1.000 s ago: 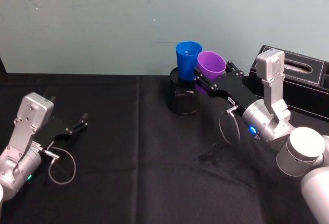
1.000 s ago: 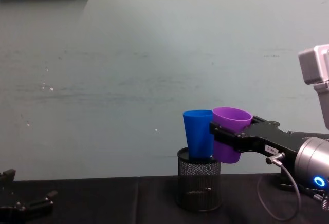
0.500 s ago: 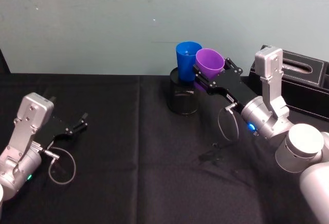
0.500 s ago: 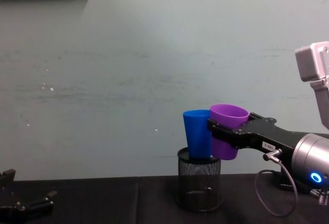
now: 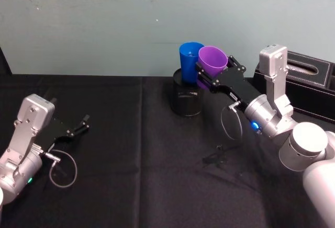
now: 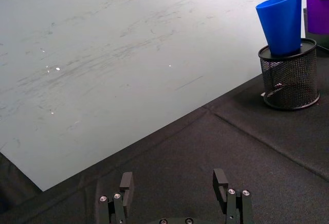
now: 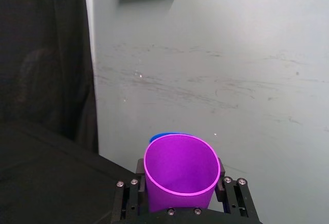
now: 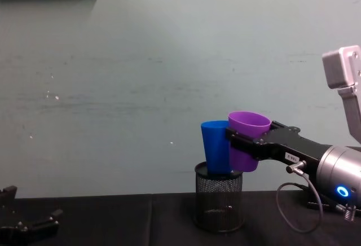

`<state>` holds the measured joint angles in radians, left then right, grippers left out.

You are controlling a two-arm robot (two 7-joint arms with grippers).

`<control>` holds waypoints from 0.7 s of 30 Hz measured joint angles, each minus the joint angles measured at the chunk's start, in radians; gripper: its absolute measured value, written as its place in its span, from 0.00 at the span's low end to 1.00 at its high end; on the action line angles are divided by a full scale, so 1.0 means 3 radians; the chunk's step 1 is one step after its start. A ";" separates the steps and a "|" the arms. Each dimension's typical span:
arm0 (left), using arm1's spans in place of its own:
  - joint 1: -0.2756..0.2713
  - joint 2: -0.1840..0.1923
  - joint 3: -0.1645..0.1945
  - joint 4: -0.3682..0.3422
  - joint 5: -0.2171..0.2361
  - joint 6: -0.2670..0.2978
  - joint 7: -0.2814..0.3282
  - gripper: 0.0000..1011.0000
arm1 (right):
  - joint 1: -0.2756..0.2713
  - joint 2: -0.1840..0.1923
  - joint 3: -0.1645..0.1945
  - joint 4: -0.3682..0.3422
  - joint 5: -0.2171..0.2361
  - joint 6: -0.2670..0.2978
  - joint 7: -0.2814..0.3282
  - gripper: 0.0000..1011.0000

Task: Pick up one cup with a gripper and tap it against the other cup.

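**Cup contact above the pen holder**

Purple cup (image 5: pixel 212 60) clenched between the jaws of my right gripper (image 5: pixel 213 72), raised just right of and above the black mesh pen holder (image 5: pixel 187 100); its side appears to touch the blue cup (image 5: pixel 189 59), which stands on top of the holder, leaning slightly; the two rims sit nearly level. My left gripper (image 5: pixel 84 123) sits low over the black cloth (image 5: pixel 146 155), well left of the holder; its jaws are spread, grasping nothing.

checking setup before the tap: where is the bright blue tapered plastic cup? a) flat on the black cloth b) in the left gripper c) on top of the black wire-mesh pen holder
C: the bright blue plastic cup has its base on top of the black wire-mesh pen holder.
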<state>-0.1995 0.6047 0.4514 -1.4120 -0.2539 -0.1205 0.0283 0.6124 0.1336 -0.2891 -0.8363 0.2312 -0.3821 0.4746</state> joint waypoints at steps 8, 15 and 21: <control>0.0000 0.0000 0.0000 0.0000 0.0000 0.0000 0.0000 1.00 | 0.0081 -0.0025 0.0004 0.0121 0.0000 -0.0048 0.0030 0.73; 0.0000 0.0000 0.0000 0.0000 0.0000 0.0000 0.0000 1.00 | 0.0146 -0.0052 0.0002 0.0229 -0.0003 -0.0094 0.0062 0.73; 0.0000 0.0000 0.0000 0.0000 0.0000 0.0000 0.0000 1.00 | 0.0186 -0.0068 0.0003 0.0289 -0.0011 -0.0122 0.0073 0.73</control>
<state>-0.1995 0.6047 0.4514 -1.4120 -0.2539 -0.1205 0.0283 0.6681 0.1133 -0.2882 -0.7496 0.2278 -0.4187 0.4965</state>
